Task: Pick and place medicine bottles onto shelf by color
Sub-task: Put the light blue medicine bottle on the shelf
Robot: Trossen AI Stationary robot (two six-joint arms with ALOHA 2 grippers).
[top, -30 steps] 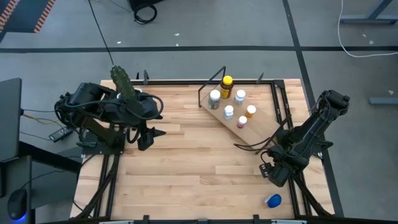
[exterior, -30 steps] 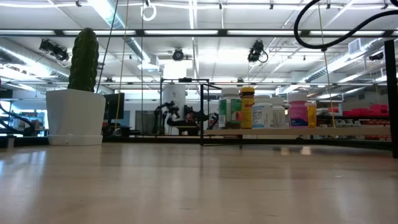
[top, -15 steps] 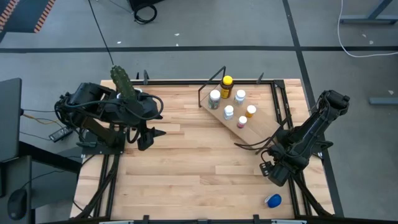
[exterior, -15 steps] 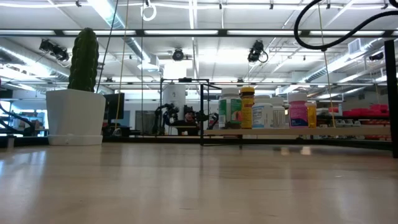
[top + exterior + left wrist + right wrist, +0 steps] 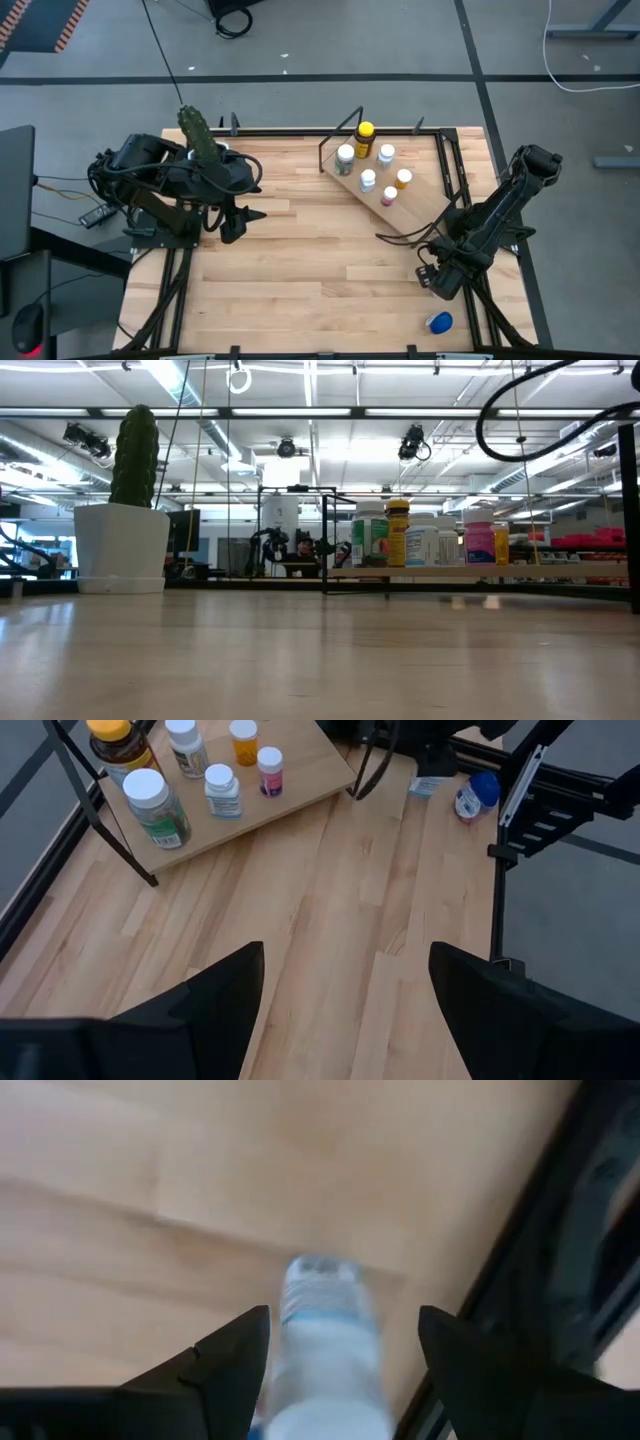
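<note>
Slightly lower now, the right gripper (image 5: 340, 1340) spreads wide over the white bottle (image 5: 325, 1345) at lower right; next, close.

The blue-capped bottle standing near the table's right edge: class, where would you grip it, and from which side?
Grip the blue-capped bottle across its round body, coming down from above. It stands upright on the table, so the body's flanks are free; the right gripper is open above the white bottle next to it.

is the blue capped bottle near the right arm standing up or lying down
Standing up. The blue-capped bottle stands upright on the table, off the shelf, outside the right gripper's open fingers.
</note>
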